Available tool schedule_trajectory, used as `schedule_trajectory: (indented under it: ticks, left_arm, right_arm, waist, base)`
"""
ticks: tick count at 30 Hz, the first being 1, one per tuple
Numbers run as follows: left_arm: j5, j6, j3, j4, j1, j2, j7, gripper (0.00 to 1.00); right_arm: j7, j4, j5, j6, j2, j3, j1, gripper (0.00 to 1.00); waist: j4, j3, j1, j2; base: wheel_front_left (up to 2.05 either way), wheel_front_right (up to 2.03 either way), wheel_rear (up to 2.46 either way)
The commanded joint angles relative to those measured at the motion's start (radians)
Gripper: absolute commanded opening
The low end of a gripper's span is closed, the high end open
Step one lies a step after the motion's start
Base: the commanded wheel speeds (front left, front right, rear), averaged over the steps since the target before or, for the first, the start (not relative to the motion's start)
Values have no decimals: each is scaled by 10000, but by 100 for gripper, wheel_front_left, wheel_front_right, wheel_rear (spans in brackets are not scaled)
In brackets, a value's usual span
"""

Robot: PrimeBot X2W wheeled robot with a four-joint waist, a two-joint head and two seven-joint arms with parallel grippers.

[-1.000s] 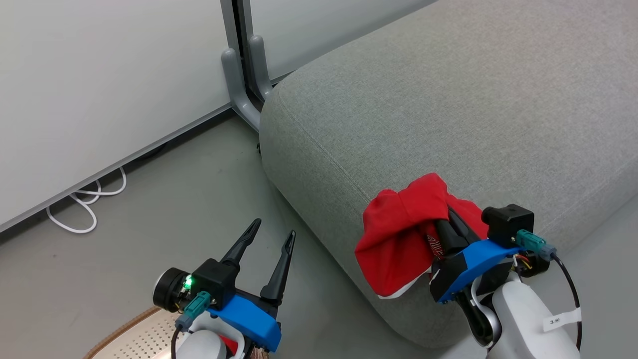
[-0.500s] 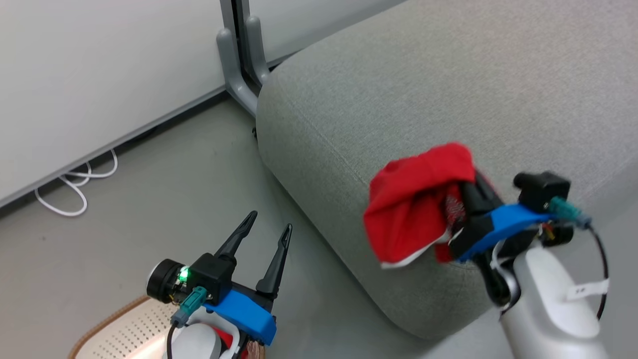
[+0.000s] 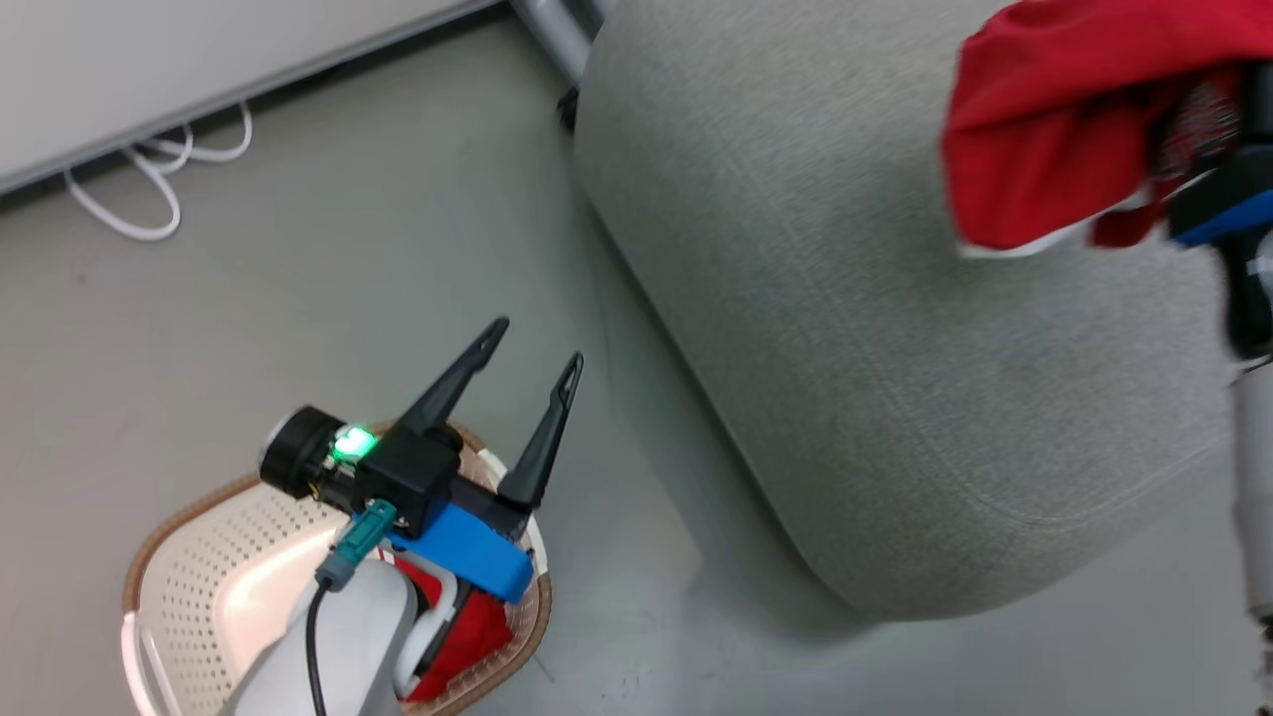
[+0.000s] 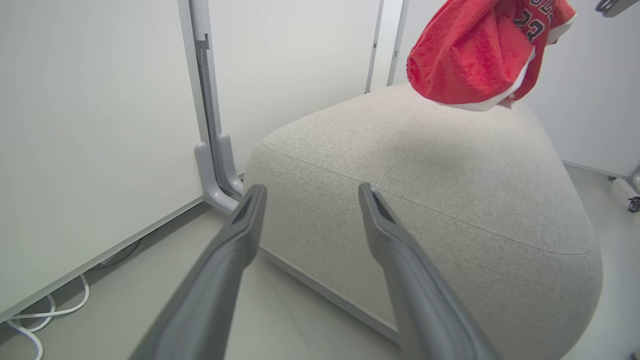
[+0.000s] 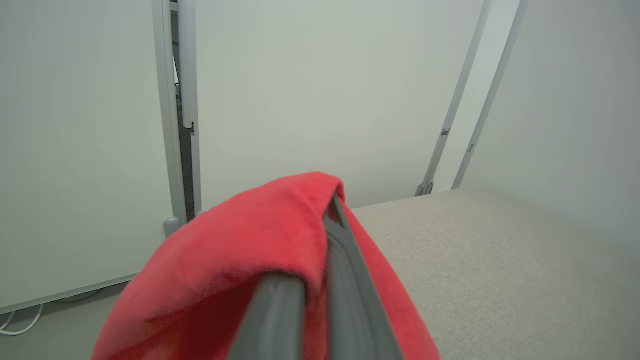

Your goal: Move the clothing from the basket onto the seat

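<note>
**While one red piece hangs over the seat, another waits in the basket: handling notes**

As seen from left to right: the basket (image 3: 214, 542) stands on the floor at the near left. A second garment (image 3: 467, 636) lies bunched against its right wall, partly hidden under the forearm.

Left gripper (image 3: 537, 341): over the basket's far rim, fingers spread wide, nothing between them.

Seat (image 3: 845, 348): fills the middle and right, and its top is bare on the near side.

Red garment (image 3: 1054, 149): at the far right, above the seat. From the left wrist view it seems to hang clear of the upholstery. It is folded over itself, with a white hem showing at the lower edge and some print on the far fold.

Right gripper (image 5: 330, 215): fingers pressed together, pinching a fold of that garment. The cloth drapes over one finger and sags on both sides.

Handling, my reading:
- The cloth is light and quite limp, with no shape of its own. It will fall in a heap wherever it is let go.
- It is not fragile or slippery, so a pinch on a doubled fold should hold.
- For the piece in the basket, take hold at the highest bunched ridge, away from the perforated wall. A grip on a single thin layer may slip out.
- Trailing ends could snag on the basket rim when the piece is lifted.
</note>
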Motion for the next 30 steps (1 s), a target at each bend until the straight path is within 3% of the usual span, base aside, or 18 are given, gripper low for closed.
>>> schedule_trajectory:
  ticks: [1,6,13,21,30]
  left_arm:
    - [55,-12,-15,-103,-260,105,-49,100]
    - [195,-12,-55,-447,-734,319,-48,100]
    - [481,-11,-76,-1007,-1269,737,-47,100]
    - [645,176,-78,-1518,-1474,987,112,100]
    - [537,222,-156,-1522,-1447,968,197,100]
  right_arm:
    - [-82,49,-140,1,-224,-186,-309,0]
    - [-336,87,-574,1,-1036,-1271,-1031,0]
    - [-614,547,-552,1,-1634,-2662,-1541,0]
    - [-865,1586,-490,1,-1418,-3490,-1371,0]
    - [-937,1881,-753,1,-945,-3850,-1083,3]
  waist:
    - [554,712,-1,0]
    - [1083,1621,-1,0]
    - [1555,2890,-1,0]
    - [1498,3650,-1,0]
    - [1348,3577,-1,0]
  base:
    - [0,0,0]
    - [0,0,0]
    - [0,0,0]
    - [0,0,0]
    - [0,0,0]
